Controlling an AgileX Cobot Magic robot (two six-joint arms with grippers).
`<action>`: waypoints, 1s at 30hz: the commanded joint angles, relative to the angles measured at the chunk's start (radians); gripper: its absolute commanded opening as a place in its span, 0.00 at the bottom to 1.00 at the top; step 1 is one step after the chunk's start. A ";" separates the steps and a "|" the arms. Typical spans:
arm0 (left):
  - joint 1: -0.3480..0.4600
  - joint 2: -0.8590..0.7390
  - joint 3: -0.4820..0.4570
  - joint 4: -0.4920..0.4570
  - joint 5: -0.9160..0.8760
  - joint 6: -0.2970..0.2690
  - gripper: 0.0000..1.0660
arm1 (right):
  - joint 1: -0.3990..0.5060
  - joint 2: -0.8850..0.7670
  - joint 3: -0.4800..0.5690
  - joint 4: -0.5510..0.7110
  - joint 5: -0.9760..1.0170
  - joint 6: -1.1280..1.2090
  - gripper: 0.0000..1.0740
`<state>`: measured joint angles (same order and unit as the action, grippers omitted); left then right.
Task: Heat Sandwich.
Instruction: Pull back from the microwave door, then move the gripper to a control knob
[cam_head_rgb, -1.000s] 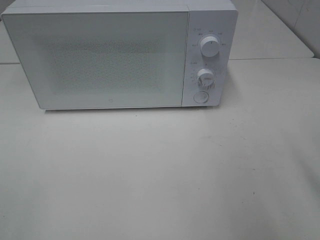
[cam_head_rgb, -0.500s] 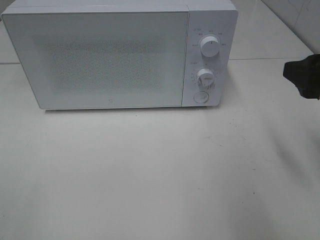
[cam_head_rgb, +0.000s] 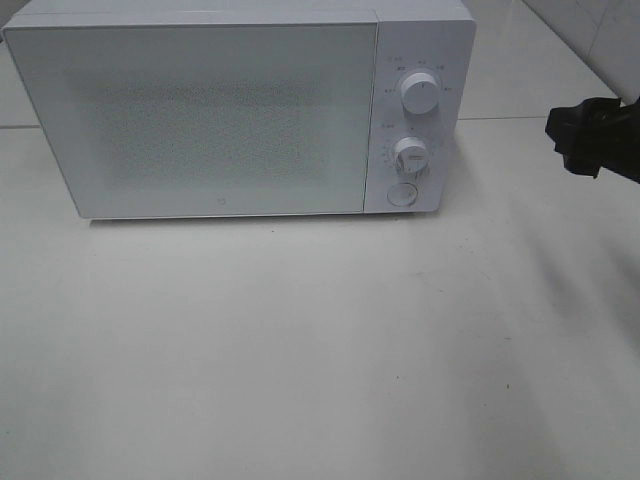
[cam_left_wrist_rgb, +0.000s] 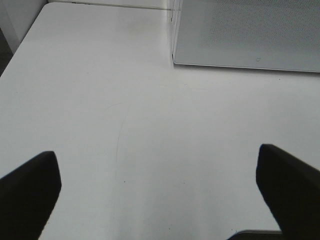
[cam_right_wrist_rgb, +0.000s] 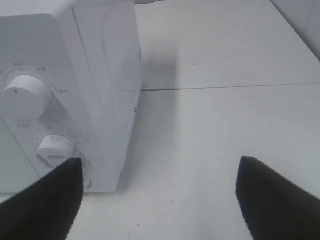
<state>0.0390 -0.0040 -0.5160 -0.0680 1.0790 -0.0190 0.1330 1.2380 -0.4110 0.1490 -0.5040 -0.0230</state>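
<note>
On my high camera the right gripper (cam_head_rgb: 575, 138) reaches in from the right edge, hanging above the table (cam_head_rgb: 320, 350) to the right of the microwave (cam_head_rgb: 240, 20), level with its control panel and apart from it. Through the right wrist camera I see its 2 dark fingers (cam_right_wrist_rgb: 42, 200) spread wide with only bare tabletop between them, so that hand is mostly open and carries nothing. It faces the panel end of the oven: one finger sits in front of the lower knob (cam_right_wrist_rgb: 55, 149), the upper knob (cam_right_wrist_rgb: 25, 96) is above it, and the other finger is out over open table beside the oven's side wall.

The left gripper (cam_left_wrist_rgb: 159, 195) I see only through its own wrist camera. Its 2 fingers (cam_left_wrist_rgb: 27, 195) are also wide apart, empty, held over the tabletop and short of the oven's front left corner, pointing toward the base of the door (cam_left_wrist_rgb: 250, 35).

The door is closed flush against the body, its frosted, dotted panel hiding the inside. The round button (cam_head_rgb: 401, 194) sits below the 2 knobs.

I cannot tell where the sandwich is; none of my 3 views shows it
</note>
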 joint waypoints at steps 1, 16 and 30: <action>-0.002 -0.023 0.001 -0.002 -0.006 -0.001 0.94 | 0.022 0.024 0.004 0.070 -0.069 -0.041 0.71; -0.002 -0.023 0.001 -0.002 -0.006 -0.001 0.94 | 0.336 0.219 0.033 0.369 -0.437 -0.221 0.71; -0.002 -0.023 0.001 -0.002 -0.006 -0.001 0.94 | 0.561 0.421 0.024 0.575 -0.693 -0.221 0.71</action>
<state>0.0390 -0.0040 -0.5160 -0.0680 1.0790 -0.0190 0.6880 1.6600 -0.3840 0.7140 -1.1690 -0.2350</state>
